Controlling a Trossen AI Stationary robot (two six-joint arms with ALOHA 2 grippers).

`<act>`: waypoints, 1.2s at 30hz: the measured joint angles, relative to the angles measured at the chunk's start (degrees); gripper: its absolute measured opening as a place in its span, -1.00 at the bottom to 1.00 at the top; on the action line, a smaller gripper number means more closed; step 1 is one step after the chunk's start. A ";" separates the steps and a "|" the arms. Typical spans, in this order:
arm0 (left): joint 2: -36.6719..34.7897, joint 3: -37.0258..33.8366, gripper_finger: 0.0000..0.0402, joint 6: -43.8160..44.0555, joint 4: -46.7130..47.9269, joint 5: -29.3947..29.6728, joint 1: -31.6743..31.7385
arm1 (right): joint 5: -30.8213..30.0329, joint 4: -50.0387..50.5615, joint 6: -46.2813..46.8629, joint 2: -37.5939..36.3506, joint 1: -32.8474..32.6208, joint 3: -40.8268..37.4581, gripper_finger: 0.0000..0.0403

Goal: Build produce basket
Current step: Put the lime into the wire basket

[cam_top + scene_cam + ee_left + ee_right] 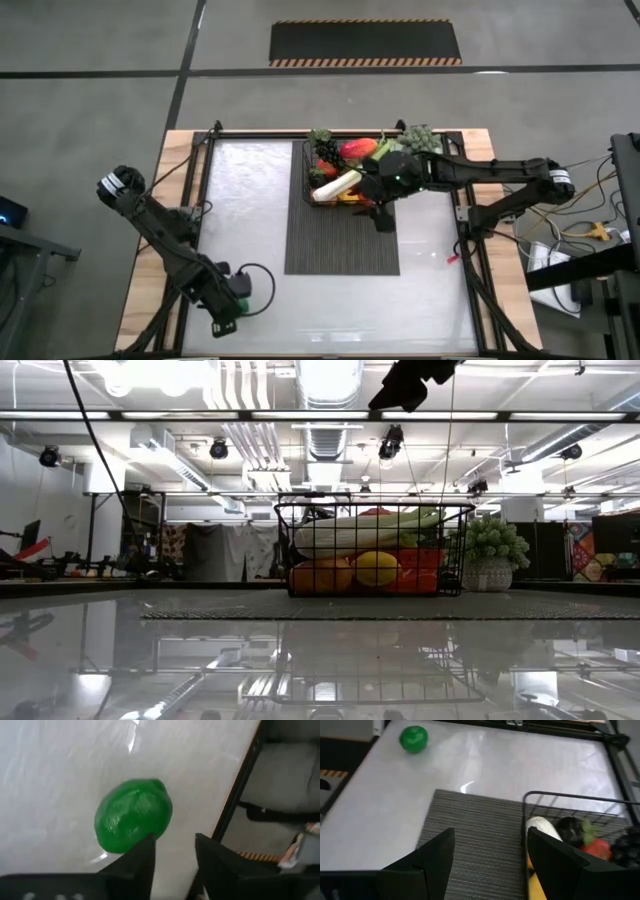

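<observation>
The black wire basket (pixel 345 172) (pixel 375 550) (pixel 570 815) stands on the far end of the ribbed mat (pixel 343 240), filled with produce. A pale stalk (pixel 337 184) (pixel 545 827) lies across the top of it. My right gripper (pixel 382 212) (pixel 490 850) is open and hovers high over the mat at the basket's near right corner, touching nothing. A green lime (pixel 132 815) (pixel 413 739) lies on the table near its near-left corner. My left gripper (pixel 222 322) (pixel 172 852) is open just above the lime, which sits off to one side of the fingers, not between them. My left gripper has its fingertips a little above the lime. It does not touch it. The lime rests on the table.
A small potted plant (pixel 420 135) (pixel 490 555) stands at the far edge, right of the basket. A small red thing (pixel 452 258) lies near the table's right rail. The black frame rail (pixel 240 785) runs close beside the lime. Bare glossy tabletop lies left of the mat.
</observation>
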State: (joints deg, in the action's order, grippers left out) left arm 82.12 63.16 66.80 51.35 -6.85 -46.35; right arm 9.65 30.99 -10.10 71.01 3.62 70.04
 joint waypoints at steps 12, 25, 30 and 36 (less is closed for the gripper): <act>0.74 -0.66 0.22 -24.35 0.74 3.25 -2.32 | 2.80 -0.27 5.45 -0.38 0.00 0.00 0.16; 6.01 -2.63 0.27 -31.79 0.11 11.66 -5.46 | 2.34 -0.96 7.84 -0.38 0.00 0.00 0.16; 7.76 -3.01 0.27 -32.75 -0.64 12.89 -5.49 | 2.34 -1.48 8.09 -0.38 0.00 0.00 0.16; 8.21 -3.41 0.27 -32.67 -1.70 13.42 -5.49 | 2.34 -1.52 8.19 -0.38 0.00 0.00 0.16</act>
State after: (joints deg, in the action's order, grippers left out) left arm 90.33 59.75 34.13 49.65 6.57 -51.83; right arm 11.99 29.47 -1.91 70.63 3.62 70.04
